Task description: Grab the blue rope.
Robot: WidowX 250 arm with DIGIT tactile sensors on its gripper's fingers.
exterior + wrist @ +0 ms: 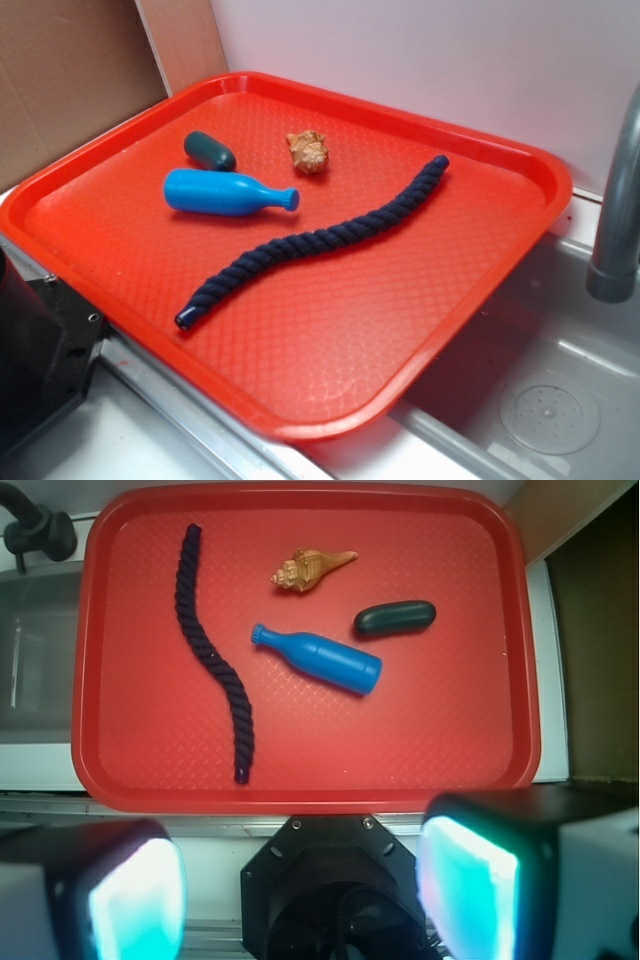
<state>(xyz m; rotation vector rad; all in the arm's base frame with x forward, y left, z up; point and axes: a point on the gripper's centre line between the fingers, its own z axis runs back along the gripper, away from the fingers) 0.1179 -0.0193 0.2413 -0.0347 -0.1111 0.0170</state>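
The two fingers (135,900) are sitting nearest the wrist camera, their pale pads glowing teal at the bottom of the view, standing wide apart and holding nothing; the gripper (300,900) is hanging high above the near edge of the red tray (510,730), well apart from everything on it. Beyond the fingers, the blue rope (215,660) is lying flat on the tray in a loose S, running from its glossy capped end (240,777) near the front rim up toward the far rim, on the left side of the wrist view. To its right, the bright blue bottle (320,660) is resting on its side, its neck pointing at the rope's middle but not touching it; the dark teal capsule (395,618) and the tan seashell (310,568) are lying farther off. For a clean grab, I judge the arm should be travelling forward and to the left of the wrist view, then descending over a stretch of rope below the bottle's neck, where the tray around it is bare. Turning the wrist so the fingers are straddling the cord across its width, not along it, looks wise, as does closing only once the tips are nearly at the tray surface, since a soft cord may roll aside.
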